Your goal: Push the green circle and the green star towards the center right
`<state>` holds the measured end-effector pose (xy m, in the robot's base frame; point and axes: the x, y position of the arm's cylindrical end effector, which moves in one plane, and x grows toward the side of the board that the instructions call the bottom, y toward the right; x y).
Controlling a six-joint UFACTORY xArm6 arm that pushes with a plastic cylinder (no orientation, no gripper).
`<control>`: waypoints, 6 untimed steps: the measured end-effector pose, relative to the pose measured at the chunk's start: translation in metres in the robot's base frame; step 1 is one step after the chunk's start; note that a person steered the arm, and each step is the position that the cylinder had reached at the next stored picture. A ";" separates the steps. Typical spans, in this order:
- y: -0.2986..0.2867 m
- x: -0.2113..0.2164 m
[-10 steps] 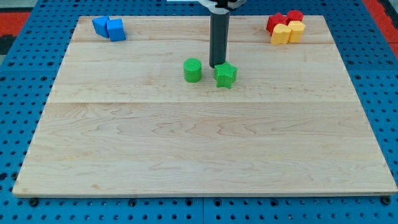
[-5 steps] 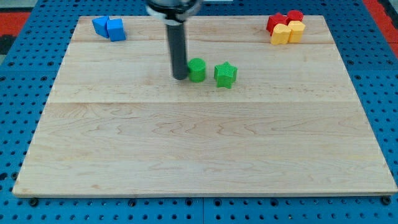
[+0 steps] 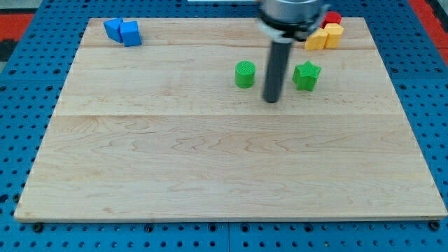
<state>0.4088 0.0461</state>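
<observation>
The green circle point(image 3: 244, 73) stands on the wooden board in the upper middle of the camera view. The green star point(image 3: 306, 75) stands to its right, with a gap between them. My tip point(image 3: 271, 100) rests on the board between the two green blocks and slightly below them, touching neither. The dark rod rises from it toward the view's top.
Two blue blocks point(image 3: 122, 31) sit at the board's top left corner. Red blocks point(image 3: 332, 17) and yellow blocks point(image 3: 325, 36) cluster at the top right corner, partly hidden behind the arm. The wooden board point(image 3: 224, 175) lies on a blue pegboard.
The green circle has slid right a little and the green star farther right. My tip has moved from left of the circle to between the two green blocks.
</observation>
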 end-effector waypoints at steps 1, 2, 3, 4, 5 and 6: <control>-0.055 -0.017; -0.062 -0.041; -0.036 -0.058; 0.018 -0.058; 0.068 -0.058; 0.075 -0.058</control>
<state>0.3509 0.1206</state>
